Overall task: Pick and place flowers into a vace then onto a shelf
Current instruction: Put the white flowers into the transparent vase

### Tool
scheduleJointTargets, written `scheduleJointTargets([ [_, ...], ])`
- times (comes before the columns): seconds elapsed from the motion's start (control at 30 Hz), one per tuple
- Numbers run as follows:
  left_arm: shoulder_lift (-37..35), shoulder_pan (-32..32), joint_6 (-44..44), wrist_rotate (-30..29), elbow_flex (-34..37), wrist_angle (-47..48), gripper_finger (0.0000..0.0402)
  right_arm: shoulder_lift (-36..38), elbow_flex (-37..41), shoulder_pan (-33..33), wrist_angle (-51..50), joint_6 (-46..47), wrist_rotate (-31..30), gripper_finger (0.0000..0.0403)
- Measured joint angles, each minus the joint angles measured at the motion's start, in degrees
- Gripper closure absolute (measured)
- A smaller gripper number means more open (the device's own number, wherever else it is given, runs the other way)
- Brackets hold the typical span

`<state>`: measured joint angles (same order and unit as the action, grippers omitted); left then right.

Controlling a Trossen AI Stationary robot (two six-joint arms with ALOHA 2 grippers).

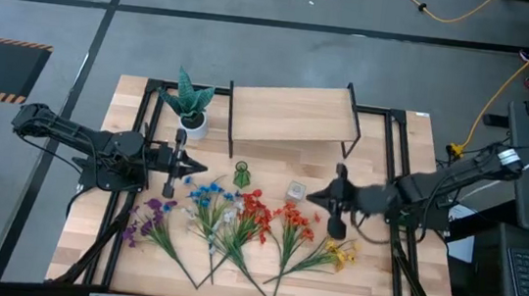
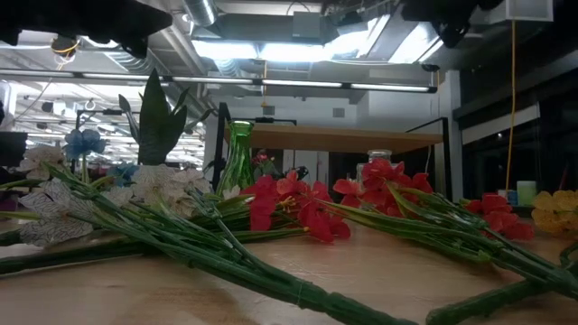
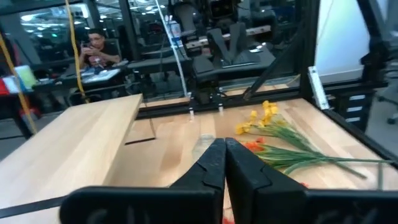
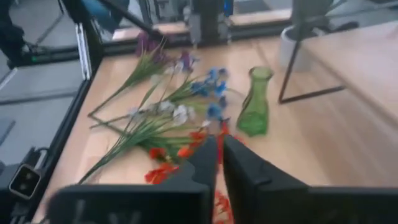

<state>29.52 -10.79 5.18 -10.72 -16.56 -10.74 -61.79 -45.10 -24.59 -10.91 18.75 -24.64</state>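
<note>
Flowers (image 1: 237, 226) fanned flat, blossoms toward the shelf (image 1: 292, 116).

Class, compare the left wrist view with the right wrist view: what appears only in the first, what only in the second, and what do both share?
Only the left wrist view shows the yellow flowers and a seated person beyond the table. Only the right wrist view shows the green vase, upright and empty, plus the purple flowers and blue flowers. Both show the light-wood shelf to one side, red flowers on the tabletop, and their own gripper, left gripper and right gripper, fingers nearly together, holding nothing.
</note>
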Motion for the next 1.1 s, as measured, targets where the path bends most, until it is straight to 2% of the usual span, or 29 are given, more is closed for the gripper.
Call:
scheduleJointTargets([
  [0.17, 0.0, 0.0, -1.94, 2.65, 0.01, -0.17, 0.0396, -7.6, -7.78, -4.98, -6.8, 4.75, -5.14, 0.0392],
  [0.4, 0.0, 0.0, -1.96, 3.03, 0.02, -0.17, 0.0395, -19.35, -20.32, -6.07, -17.87, 8.4, -5.81, 0.0398],
  [0.7, 0.0, 0.0, -1.89, 2.92, 0.02, 0.26, 0.0396, -29.89, -32.07, -6.05, -18.94, 7.87, -5.43, 0.0394],
  [0.97, 0.0, 0.0, 0.28, 2.88, 0.02, 0.26, 0.0395, -32.29, -34.19, -6.05, -18.86, 3.24, -5.31, 0.0394],
  [1.1, 0.0, 0.0, 1.45, 2.88, 0.02, 0.26, 0.0395, -32.29, -34.22, -4.99, -18.92, 11.24, -4.42, 0.039],
])
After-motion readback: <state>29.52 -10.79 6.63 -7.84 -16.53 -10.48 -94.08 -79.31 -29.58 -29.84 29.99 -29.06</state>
